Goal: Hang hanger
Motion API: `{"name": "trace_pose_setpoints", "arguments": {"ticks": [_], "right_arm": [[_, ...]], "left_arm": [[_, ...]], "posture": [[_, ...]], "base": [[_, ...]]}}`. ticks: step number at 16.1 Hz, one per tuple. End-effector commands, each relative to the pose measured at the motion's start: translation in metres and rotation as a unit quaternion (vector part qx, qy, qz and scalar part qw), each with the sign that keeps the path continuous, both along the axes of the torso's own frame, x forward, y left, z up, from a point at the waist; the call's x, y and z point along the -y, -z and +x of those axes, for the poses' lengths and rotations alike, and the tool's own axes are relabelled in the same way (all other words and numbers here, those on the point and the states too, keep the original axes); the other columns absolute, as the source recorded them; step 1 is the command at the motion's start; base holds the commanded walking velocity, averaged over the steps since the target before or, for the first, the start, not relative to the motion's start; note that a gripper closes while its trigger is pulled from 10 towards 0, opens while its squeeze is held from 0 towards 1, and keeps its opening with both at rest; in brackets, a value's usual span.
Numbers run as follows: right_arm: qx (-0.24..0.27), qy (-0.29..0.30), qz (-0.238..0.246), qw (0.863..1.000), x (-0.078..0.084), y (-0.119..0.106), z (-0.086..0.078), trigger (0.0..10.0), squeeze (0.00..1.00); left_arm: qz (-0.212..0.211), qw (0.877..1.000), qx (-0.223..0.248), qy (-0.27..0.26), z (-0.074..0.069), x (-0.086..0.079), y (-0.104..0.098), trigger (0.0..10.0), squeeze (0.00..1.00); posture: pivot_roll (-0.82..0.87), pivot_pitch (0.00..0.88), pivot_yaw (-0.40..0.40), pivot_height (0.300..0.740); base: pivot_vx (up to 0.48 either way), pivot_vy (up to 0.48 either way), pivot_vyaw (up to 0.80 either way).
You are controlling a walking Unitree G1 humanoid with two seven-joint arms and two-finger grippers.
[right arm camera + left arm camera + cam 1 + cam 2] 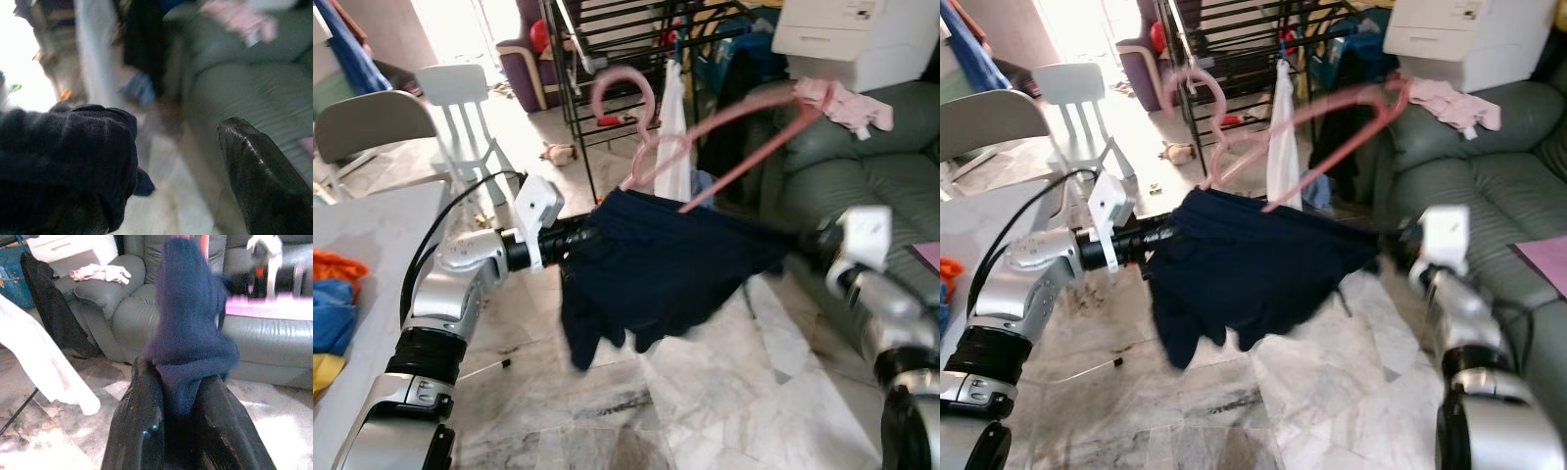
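My left claw point(186, 396) is pinched tight on the dark blue cloth point(656, 264). You can see the cloth squeezed between my two black fingers point(139, 421). My right claw point(803, 240) is at the other end of the cloth, at about 3 o'clock. One finger is under the cloth and the other sticks out bare, so I cannot tell if it is gripping.

The pink hanger point(705, 147) is partly tucked into the cloth, at about 12 o'clock. Its hook point(625, 93) points up toward the black rack point(607, 39) at 11 o'clock.

I think the cloth is soft and floppy. It sags in the middle and hangs down low. The hanger looks thin, light and stiff. It is only partly tucked in, so it could slide out if I tip. A good place to hold it would be the neck, just under the hook.

The green sofa point(862, 186) is close at 2 o'clock. A white chair point(460, 108) is at 10 o'clock. The floor point(724, 392) ahead looks open. I should watch the rack bars and the white cloth point(674, 127) hanging there.
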State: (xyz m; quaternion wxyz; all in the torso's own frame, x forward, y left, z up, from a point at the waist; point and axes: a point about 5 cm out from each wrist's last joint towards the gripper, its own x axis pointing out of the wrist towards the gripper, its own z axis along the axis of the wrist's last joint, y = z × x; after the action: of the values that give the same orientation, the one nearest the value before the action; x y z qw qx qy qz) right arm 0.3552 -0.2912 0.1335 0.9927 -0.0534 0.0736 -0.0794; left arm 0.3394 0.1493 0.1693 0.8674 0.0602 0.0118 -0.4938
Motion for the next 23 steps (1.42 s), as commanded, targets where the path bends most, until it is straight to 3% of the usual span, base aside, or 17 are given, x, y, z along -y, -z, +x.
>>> {"name": "trace_pose_setpoints", "arguments": {"ticks": [1, 4, 7, 12, 17, 19, 23], "right_arm": [[0.026, 0.087, -0.003, 0.996, 0.034, -0.019, -0.006, 0.0, 0.0], [0.097, 0.112, -0.021, 0.989, 0.037, -0.065, 0.007, 0.0, 0.0], [0.106, 0.114, -0.018, 0.988, 0.036, -0.077, 0.012, 0.0, 0.0], [0.112, 0.107, -0.017, 0.988, 0.029, -0.085, 0.018, 0.0, 0.0], [0.112, 0.089, -0.01, 0.99, 0.02, -0.083, 0.022, 0.0, 0.0], [0.11, 0.075, -0.007, 0.991, 0.013, -0.082, 0.025, 0.0, 0.0], [0.11, 0.044, -0.007, 0.993, -0.003, -0.08, 0.031, 0.0, 0.0]], "left_arm": [[0.013, 0.997, 0.023, -0.066, 0.001, -0.038, -0.006, 0.0, 0.0], [0.043, 0.996, -0.007, -0.078, -0.005, -0.048, 0.022, 0.0, 0.0], [0.047, 0.997, -0.028, -0.063, -0.013, -0.05, 0.034, 0.0, 0.0], [0.125, 0.991, -0.041, -0.018, -0.028, -0.049, 0.06, 0.0, 0.0], [0.176, 0.982, -0.009, -0.065, -0.023, -0.049, 0.074, 0.0, 0.0], [0.221, 0.969, -0.002, -0.109, -0.017, -0.046, 0.085, 0.0, 0.0], [0.235, 0.964, 0.006, -0.124, -0.012, -0.03, 0.094, 0.0, 0.0]], "posture": [[-0.11, 0.0, 0.098, 0.74], [-0.12, 0.0, 0.092, 0.74], [-0.13, 0.0, 0.089, 0.74], [-0.13, 0.0, 0.082, 0.74], [-0.13, 0.0, 0.082, 0.74], [-0.14, 0.0, 0.082, 0.74], [-0.14, 0.0, 0.081, 0.74]], "base": [[0.0, 0.0, 0.0], [0.0, 0.0, 0.0], [0.0, 0.0, 0.0], [0.0, 0.0, 0.0], [0.0, 0.0, 0.0], [0.0, 0.0, 0.0], [0.0, 0.0, 0.0]]}}
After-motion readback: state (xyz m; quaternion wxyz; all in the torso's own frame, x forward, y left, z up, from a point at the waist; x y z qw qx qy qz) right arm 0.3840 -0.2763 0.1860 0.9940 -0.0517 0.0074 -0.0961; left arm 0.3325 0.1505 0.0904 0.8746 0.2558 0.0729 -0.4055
